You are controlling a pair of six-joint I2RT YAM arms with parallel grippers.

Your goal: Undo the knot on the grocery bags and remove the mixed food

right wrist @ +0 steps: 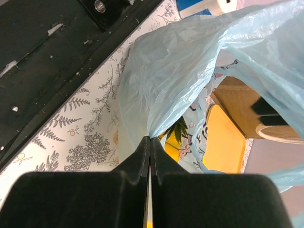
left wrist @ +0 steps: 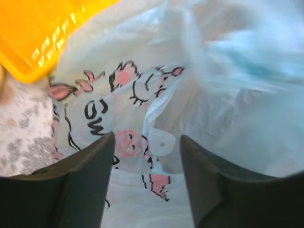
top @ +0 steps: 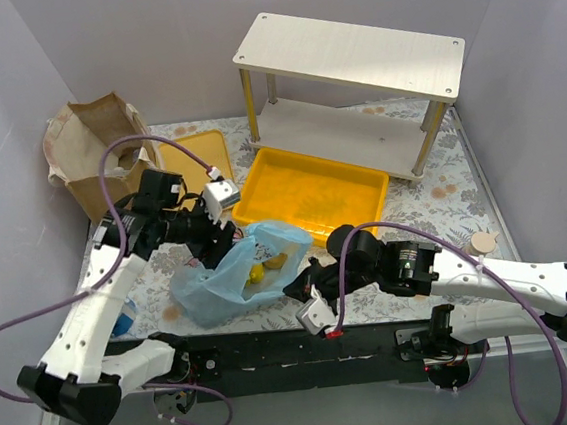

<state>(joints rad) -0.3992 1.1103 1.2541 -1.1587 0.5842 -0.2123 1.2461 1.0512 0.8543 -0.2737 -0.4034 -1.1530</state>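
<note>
We find the right gripper (right wrist: 150, 142) clamped tight on the blue bag (top: 232, 278). The left gripper (left wrist: 147, 140) is parted and empty (film between its jaws). We advise pinching there, then spreading gently.

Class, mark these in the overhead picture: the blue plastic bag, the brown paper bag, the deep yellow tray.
blue plastic bag (top: 208, 285): top view, crumpled left side.
brown paper bag (top: 87, 129): top view, side panel.
deep yellow tray (top: 312, 195): top view, bare floor.

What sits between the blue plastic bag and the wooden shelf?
The deep yellow tray lies between the blue plastic bag and the wooden shelf, its near rim close to the bag. The top view shows it.
</note>
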